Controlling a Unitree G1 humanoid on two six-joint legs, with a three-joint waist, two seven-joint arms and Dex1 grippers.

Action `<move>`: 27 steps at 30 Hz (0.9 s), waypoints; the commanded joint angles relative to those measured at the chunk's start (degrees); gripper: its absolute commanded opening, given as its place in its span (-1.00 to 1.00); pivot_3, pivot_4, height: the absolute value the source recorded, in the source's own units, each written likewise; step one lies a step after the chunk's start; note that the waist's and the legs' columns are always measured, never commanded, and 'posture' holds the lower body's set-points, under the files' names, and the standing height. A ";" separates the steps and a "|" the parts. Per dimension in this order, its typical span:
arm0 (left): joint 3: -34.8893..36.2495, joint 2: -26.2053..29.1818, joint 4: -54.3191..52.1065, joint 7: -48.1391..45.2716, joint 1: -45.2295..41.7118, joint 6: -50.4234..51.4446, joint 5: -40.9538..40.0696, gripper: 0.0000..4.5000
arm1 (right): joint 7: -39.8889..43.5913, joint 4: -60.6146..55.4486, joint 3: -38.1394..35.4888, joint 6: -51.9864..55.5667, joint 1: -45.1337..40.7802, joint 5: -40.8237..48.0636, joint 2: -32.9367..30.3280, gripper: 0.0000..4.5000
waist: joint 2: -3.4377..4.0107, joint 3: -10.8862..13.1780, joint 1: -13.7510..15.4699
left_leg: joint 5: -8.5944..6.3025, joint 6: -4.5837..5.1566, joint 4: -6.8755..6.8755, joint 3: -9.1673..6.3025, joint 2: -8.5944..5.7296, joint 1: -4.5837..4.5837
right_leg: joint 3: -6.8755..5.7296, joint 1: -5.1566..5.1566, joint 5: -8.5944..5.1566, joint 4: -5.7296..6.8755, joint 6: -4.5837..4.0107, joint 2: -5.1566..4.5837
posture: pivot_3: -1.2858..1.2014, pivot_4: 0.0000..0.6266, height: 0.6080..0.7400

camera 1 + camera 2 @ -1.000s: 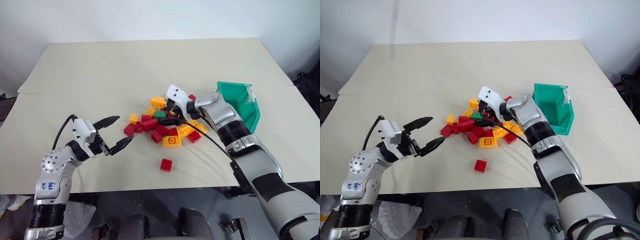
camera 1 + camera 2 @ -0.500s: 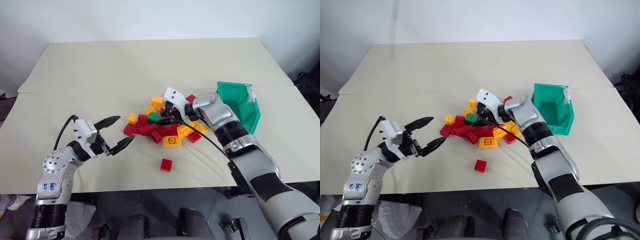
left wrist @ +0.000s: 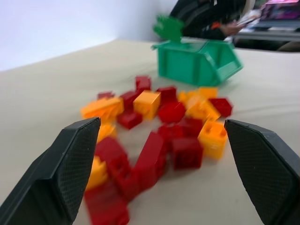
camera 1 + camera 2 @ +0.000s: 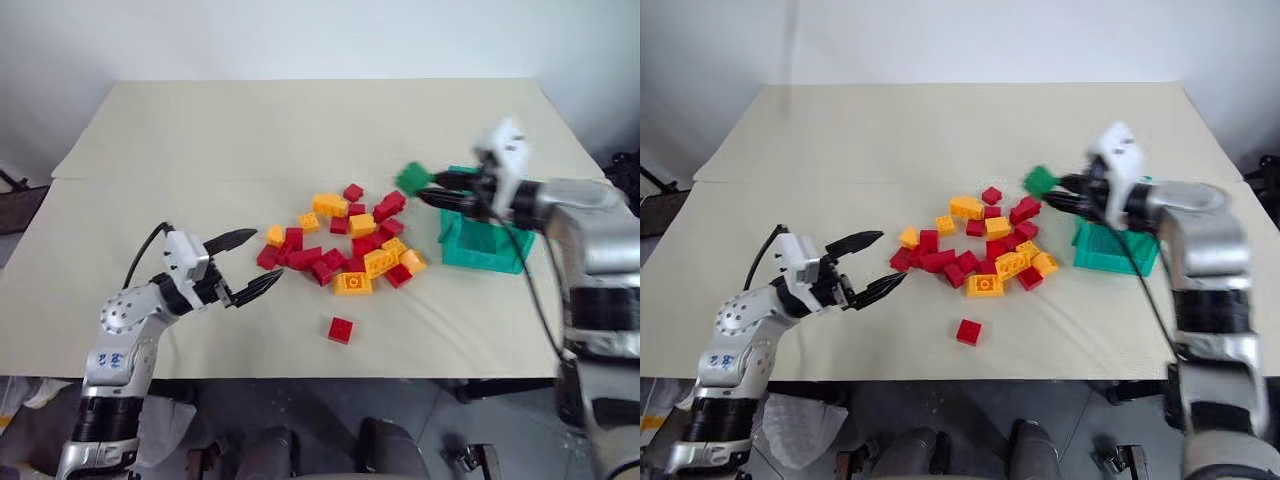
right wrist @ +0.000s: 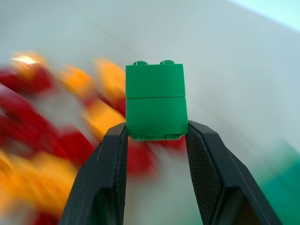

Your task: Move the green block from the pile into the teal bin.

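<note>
The right gripper (image 4: pixel 428 187) holds the green block (image 4: pixel 411 178) at its fingertips, raised above the worktop (image 4: pixel 200 140). The teal bin (image 4: pixel 484 244) sits just below and slightly behind the gripper, toward the arm's side. The pile (image 4: pixel 345 245) of red and yellow-orange bricks lies below and beyond the fingertips. The left gripper (image 4: pixel 251 264) has its fingers spread, pointing at the pile's near edge. One red brick (image 4: pixel 340 329) lies apart, nearer the robot than that gripper.

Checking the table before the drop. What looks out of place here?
One red brick lies alone on the table, apart from the pile. The green block is in the right hand, off the pile.
</note>
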 commanded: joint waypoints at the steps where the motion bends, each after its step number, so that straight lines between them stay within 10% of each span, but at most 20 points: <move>1: -1.08 -0.64 -2.54 -0.66 -2.85 1.47 -1.70 1.00 | -4.79 -3.83 -4.99 3.41 3.28 1.17 -2.19 -0.29 | 0.00 0.00 -0.11 | 0.00 0.01 0.00 0.03 -0.02 0.00 | 0.04 0.00 0.00 -0.02 0.00 0.00 | 0.03 -0.52 1.00; 8: -2.38 -1.31 -0.11 -2.28 -5.79 2.08 -1.07 1.00 | -11.41 0.39 -4.67 2.90 5.65 1.11 -0.36 -0.29 | 0.00 0.00 -1.35 | 0.04 0.03 0.00 0.28 0.02 0.17 | 0.19 -0.01 0.00 0.02 -0.01 0.02 | 0.03 -0.52 1.00; 17: -0.26 2.02 0.16 -2.78 -4.01 1.29 0.63 1.00 | -1.43 -5.17 -9.26 -8.13 12.15 7.90 -4.15 0.99 | 0.00 0.01 -0.07 | 0.05 0.06 0.03 0.15 0.00 0.08 | 0.16 0.00 0.01 -0.05 0.00 0.01 | 0.03 -0.52 1.00; 27: 4.33 10.17 6.33 -6.50 3.37 -6.01 4.54 1.00 | 18.37 -24.63 -11.37 -24.67 39.22 20.17 -1.61 0.99 | -0.03 0.02 0.30 | 0.02 0.08 0.00 0.10 0.02 0.12 | 0.09 0.17 0.02 -0.27 0.02 0.04 | 0.03 -0.52 1.00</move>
